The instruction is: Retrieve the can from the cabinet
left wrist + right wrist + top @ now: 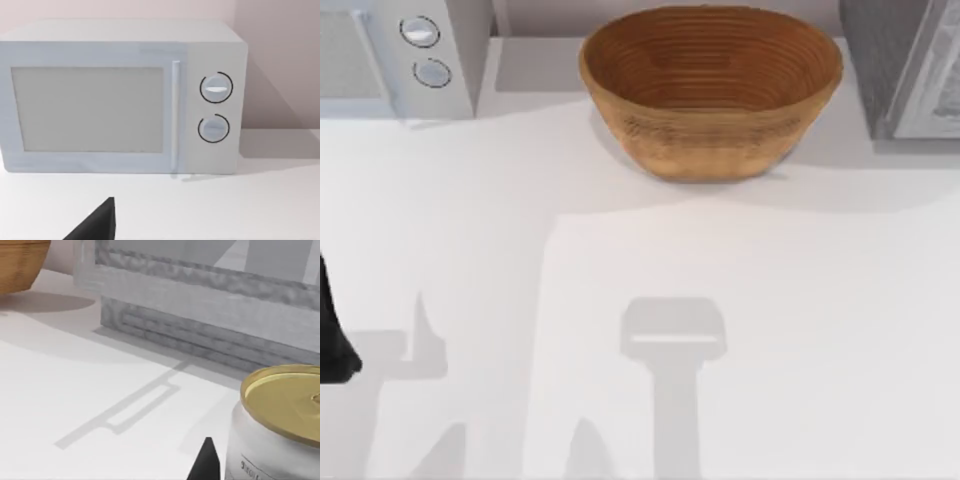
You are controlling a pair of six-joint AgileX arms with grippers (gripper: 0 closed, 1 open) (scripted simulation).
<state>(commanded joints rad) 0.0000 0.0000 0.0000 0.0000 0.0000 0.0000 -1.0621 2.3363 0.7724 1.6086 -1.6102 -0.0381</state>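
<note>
Small dark print on can [272, 440] label, low on white side wall: too blurred to read. Microwave [120, 95] dials carry no legible marks. No other text.

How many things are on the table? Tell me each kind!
Baskets: 1, the wooden basket
Microwaves: 1, the white microwave
Cabinets: 1, the grey cabinet
Cans: 1, the silver can with a gold lid
Total: 4
</note>
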